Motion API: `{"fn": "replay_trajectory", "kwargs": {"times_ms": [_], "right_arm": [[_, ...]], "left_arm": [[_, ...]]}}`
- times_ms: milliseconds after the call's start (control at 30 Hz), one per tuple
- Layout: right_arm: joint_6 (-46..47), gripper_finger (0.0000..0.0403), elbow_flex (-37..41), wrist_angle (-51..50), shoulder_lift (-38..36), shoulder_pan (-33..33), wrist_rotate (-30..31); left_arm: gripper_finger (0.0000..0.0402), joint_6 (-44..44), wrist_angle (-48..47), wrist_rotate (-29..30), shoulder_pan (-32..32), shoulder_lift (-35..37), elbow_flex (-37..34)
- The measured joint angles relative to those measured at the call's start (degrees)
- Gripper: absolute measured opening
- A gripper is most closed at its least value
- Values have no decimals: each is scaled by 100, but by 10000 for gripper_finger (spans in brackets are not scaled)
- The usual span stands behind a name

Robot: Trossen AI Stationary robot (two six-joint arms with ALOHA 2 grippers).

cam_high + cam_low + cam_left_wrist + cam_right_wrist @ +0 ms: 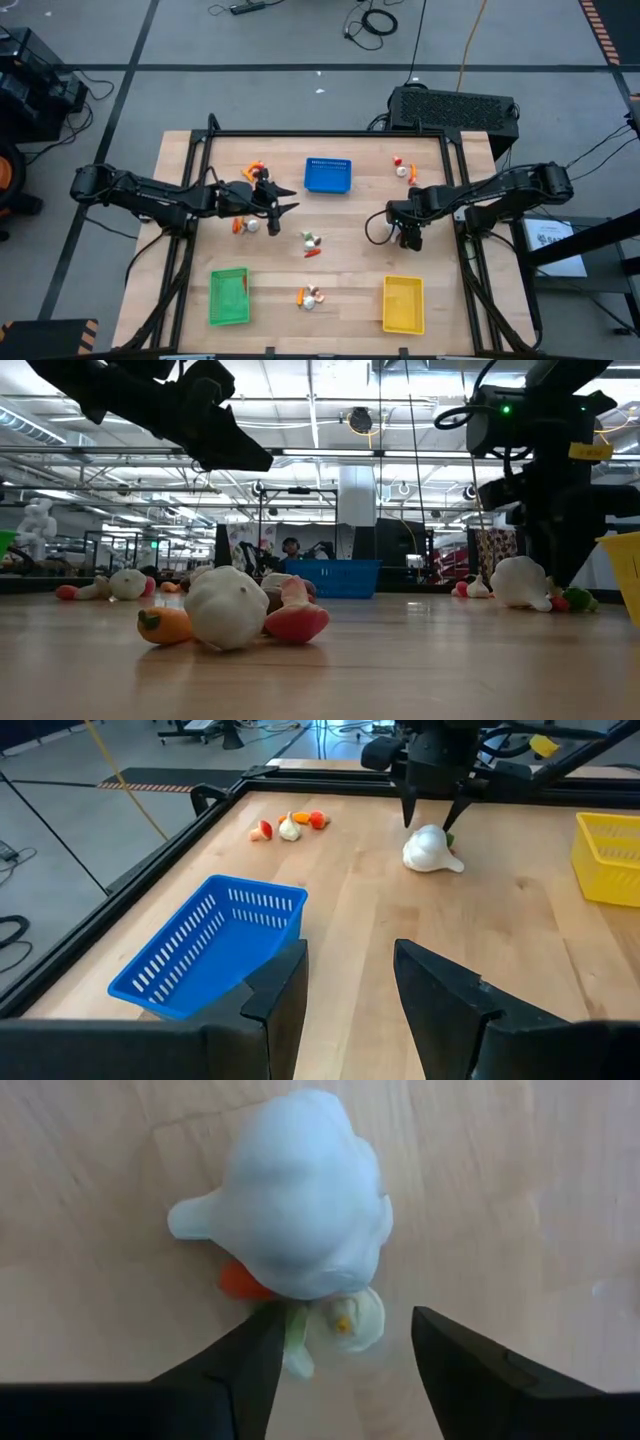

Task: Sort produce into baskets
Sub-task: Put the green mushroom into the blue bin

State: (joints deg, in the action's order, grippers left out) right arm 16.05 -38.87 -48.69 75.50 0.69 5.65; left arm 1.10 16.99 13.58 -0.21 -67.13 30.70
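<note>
Right gripper (340, 1355) hovering with fingers spread, gripping nothing, small pale-green piece (345, 1320) right between the tips, white garlic bulb (290, 1205) just beyond them, left gripper (345, 990) parted and empty too, blue basket (205, 945) beside its fingers.

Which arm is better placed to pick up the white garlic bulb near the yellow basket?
Right. The right tool hangs open just beside the garlic bulb, fingers pointing down at the small pieces next to it. The left tool is across the table, near the blue basket.

White garlic bulb (290, 1205) on wooden table (520, 1190), orange piece (240, 1283) beneath, just beyond parted jaws.
</note>
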Motion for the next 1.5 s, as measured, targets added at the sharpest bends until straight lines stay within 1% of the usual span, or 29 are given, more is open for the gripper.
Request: {"fn": "replay_trajectory", "kwargs": {"times_ms": [133, 233, 333, 500, 567, 667, 800, 1033, 1133, 1200, 1267, 1367, 1500], "right_arm": [[20, 177, 0, 0, 0, 0, 0], [20, 145, 0, 0, 0, 0, 2], [20, 107, 0, 0, 0, 0, 2], [42, 31, 0, -4, 0, 0, 2], [78, 10, 0, -32, 0, 0, 2], [204, 11, -5, -112, 0, 0, 6], [348, 6, -236, -575, -2, 0, 20], [489, 2, -1031, -1637, -2, 7, 336], [540, 2, -1412, -1812, -7, 4, 457], [492, 2, -1629, -1681, -7, 7, 708], [280, 1, -1763, -1258, -9, 5, 988], [-391, 1, -1782, -103, -9, -74, 1203], [-1387, 1, -1712, 1668, 105, -313, 1219]], "left_arm": [[160, -6, 0, 2, 6, 0, 0], [160, -38, 2, 9, 17, 0, 0], [160, -42, 0, 29, 17, 0, 0], [160, -48, 2, 58, 17, 0, -2], [160, -50, 2, 106, 17, 0, -2], [160, -50, 2, 152, 17, 0, -2], [160, -52, 2, 157, 18, 0, -2], [160, -198, 32, 166, 24, 0, -4], [160, -204, 59, 168, 28, 0, -4], [160, -274, 59, 168, 46, 0, -4], [160, -302, 59, 177, 82, 0, -4], [160, -301, 55, 192, 143, 0, -4], [160, -297, 32, 192, 149, 0, -4]]}}
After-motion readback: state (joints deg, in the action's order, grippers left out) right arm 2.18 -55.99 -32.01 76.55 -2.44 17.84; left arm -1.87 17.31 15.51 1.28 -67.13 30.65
